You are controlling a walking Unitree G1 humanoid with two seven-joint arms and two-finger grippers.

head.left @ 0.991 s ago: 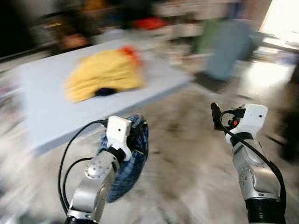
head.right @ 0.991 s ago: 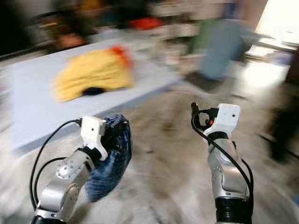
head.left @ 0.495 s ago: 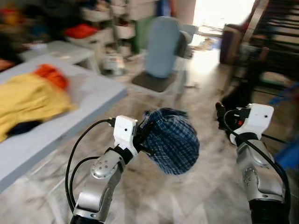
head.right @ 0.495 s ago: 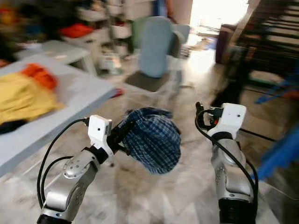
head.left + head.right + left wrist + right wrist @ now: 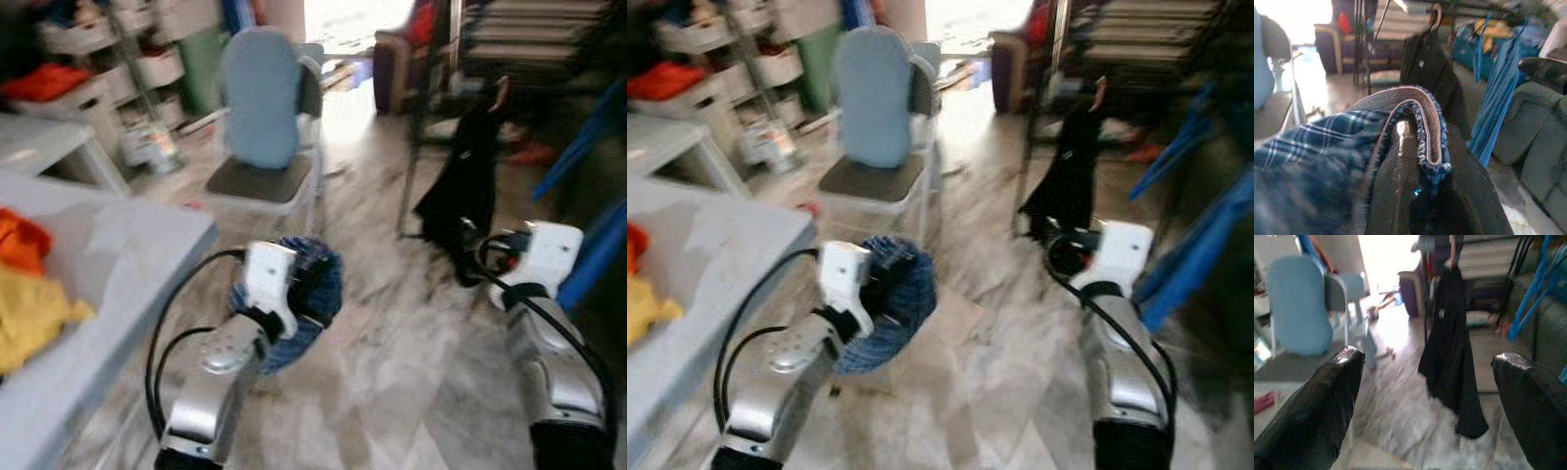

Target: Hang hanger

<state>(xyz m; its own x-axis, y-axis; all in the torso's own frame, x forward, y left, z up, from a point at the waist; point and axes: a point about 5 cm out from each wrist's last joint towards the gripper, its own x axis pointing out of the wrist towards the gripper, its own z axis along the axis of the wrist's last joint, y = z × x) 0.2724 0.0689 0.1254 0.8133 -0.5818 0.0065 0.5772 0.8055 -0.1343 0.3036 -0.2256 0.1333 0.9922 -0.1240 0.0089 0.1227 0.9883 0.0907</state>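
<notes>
While my left gripper (image 5: 1415, 196) carries the blue plaid cloth garment (image 5: 299, 304), fingers clamped on its hemmed edge, it looks light and floppy. My right gripper (image 5: 1425, 396) rides empty, fingers apart, facing the black garment (image 5: 1452, 347) hung ahead.

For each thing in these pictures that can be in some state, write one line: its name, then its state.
Left gripper: shut on the blue plaid garment.
Blue plaid garment: bunched, held off the floor.
Right gripper: open, holding nothing.
Black garment: hanging from a hanger on the rack.
Chair: upright, blue cushion on the seat.
Yellow cloth: lying crumpled on the table.
</notes>
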